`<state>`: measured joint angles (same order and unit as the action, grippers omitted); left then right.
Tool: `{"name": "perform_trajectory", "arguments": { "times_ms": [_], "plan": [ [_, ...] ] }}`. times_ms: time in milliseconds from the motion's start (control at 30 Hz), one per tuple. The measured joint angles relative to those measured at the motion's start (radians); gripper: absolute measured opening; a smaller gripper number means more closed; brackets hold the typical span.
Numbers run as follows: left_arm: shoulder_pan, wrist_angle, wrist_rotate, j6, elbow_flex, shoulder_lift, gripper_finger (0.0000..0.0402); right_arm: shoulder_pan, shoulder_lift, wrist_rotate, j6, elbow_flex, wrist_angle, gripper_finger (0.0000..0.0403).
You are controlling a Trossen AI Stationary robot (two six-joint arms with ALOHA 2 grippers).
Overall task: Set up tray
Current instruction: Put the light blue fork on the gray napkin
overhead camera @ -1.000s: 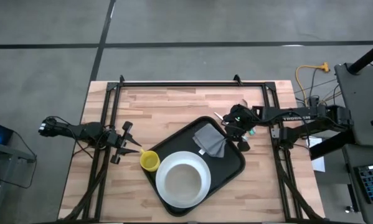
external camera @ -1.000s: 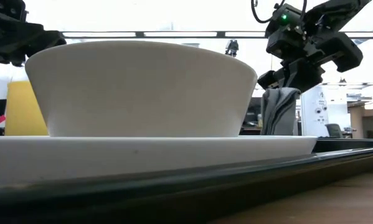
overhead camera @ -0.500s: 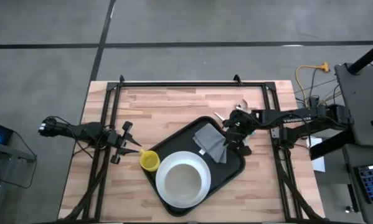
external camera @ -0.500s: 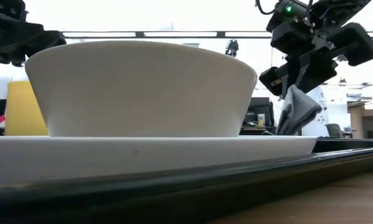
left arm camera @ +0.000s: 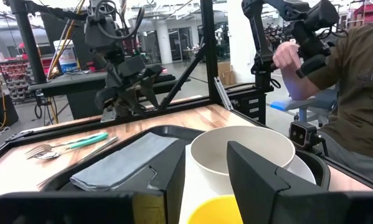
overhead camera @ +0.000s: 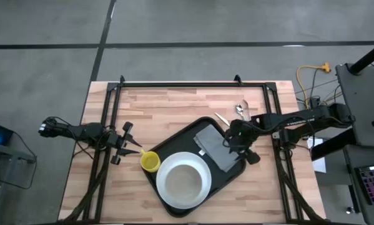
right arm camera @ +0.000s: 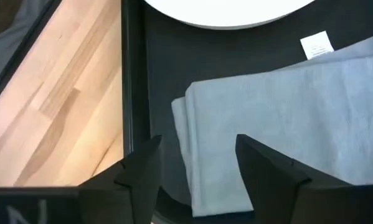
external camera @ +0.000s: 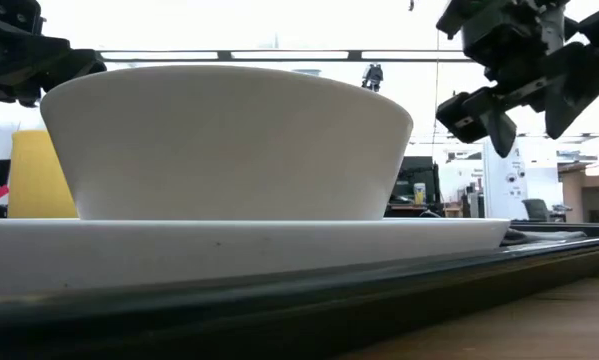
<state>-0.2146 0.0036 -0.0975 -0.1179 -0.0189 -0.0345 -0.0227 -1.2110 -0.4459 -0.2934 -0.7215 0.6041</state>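
Note:
The black tray (overhead camera: 177, 142) lies slantwise at the table's middle. On its near part stands a white bowl (overhead camera: 185, 181) on a white plate (overhead camera: 163, 197). A folded grey napkin (overhead camera: 213, 145) lies flat on the tray's far right part. My right gripper (overhead camera: 230, 141) hovers open over the napkin's right end (right arm camera: 217, 155), clear of it in the low view (external camera: 524, 105). At the tray's left edge stands a yellow cup (overhead camera: 150, 161), and my left gripper (overhead camera: 137, 151) is part open near it. My left gripper comes level from the table's left and has nothing between its two fingers (left arm camera: 170, 177). The cup stands upright beside the tray's left edge.
A teal-handled fork and spoon (overhead camera: 241, 111) and a knife (overhead camera: 221, 118) lie on the wood just beyond the tray's far right corner. Black frame posts stand at the table's left and right sides. A person (left arm camera: 354, 74) sits beyond the table.
My right gripper has gone toward the table's near edge with the napkin, which hung bunched below it. It has then opened and let go. The napkin now lies spread flat on the tray.

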Motion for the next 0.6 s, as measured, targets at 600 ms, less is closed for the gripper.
{"name": "perform_trajectory", "arguments": {
  "times_ms": [600],
  "plan": [
    [0.0, 0.0, 0.0, 0.0, 0.0, 0.0, 0.0104, 0.003, 0.0, 0.036, 0.129, -0.008, -0.013, 0.0207]
  ]
}}
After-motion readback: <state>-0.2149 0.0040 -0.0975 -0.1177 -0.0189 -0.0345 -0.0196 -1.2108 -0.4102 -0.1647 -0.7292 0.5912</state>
